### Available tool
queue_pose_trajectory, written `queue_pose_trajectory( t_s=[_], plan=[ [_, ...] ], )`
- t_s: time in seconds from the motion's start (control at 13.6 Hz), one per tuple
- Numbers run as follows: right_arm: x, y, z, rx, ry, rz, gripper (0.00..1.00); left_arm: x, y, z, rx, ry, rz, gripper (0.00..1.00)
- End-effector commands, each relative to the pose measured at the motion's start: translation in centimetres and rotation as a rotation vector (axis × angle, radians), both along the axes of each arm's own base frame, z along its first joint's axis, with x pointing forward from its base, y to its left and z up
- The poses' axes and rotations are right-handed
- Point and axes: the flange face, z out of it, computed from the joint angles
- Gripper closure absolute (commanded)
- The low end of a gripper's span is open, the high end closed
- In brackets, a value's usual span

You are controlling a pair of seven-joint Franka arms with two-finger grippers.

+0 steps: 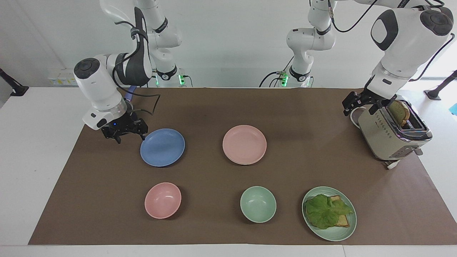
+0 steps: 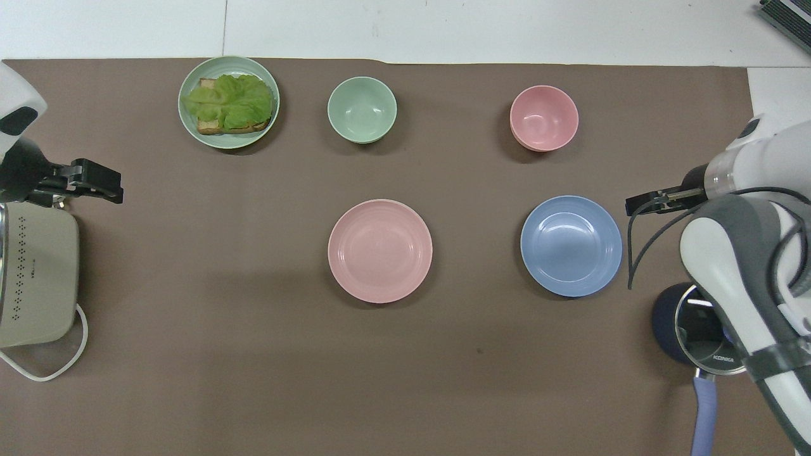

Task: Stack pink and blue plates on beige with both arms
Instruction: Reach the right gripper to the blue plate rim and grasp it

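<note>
1. Right pincer (image 1: 129,136), jaws spread, is being positioned low beside blue plate (image 1: 162,147), left-centre of the facing frame.
2. Rim should be straddled squarely before being lifted.
3. Pink plate (image 1: 244,144) is sitting mid-frame; beneath it no second rim is showing.
4. Left pincer (image 1: 360,103), unclenched, is hovering by the toaster (image 1: 392,137).

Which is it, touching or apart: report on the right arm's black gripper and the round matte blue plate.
Apart. The overhead view shows brown mat between the right gripper and the rim of the blue plate.

Even, bright light from above; both views are sharp. Soft, short shadows lie under the plates on the brown mat (image 1: 214,107). Pale glare glints on the toaster (image 1: 392,137).
</note>
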Motion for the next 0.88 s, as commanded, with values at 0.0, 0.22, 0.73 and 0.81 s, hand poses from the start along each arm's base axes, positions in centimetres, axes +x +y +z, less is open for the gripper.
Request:
queue_pose_trajectory(
  t_s=[0.0,0.22,0.73,0.81],
  plan=[
    [-0.1,-1.9,-3.6,0.060,-0.017,0.013,0.00,-0.2,0.3,0.6,0.012,-0.001,-0.012,0.00],
    [-0.3,-2.5,-7.8,0.105,-0.004,-0.024,0.00,-0.2,0.3,0.6,0.012,-0.001,-0.012,0.00],
    [-1.0,-2.7,-11.4,0.113,0.005,-0.011,0.46,-0.2,0.3,0.6,0.012,-0.001,-0.010,0.00],
    [-1.0,-2.6,-11.4,0.114,0.008,-0.009,0.57,-0.2,0.3,0.6,0.012,-0.001,-0.012,0.00]
  ],
)
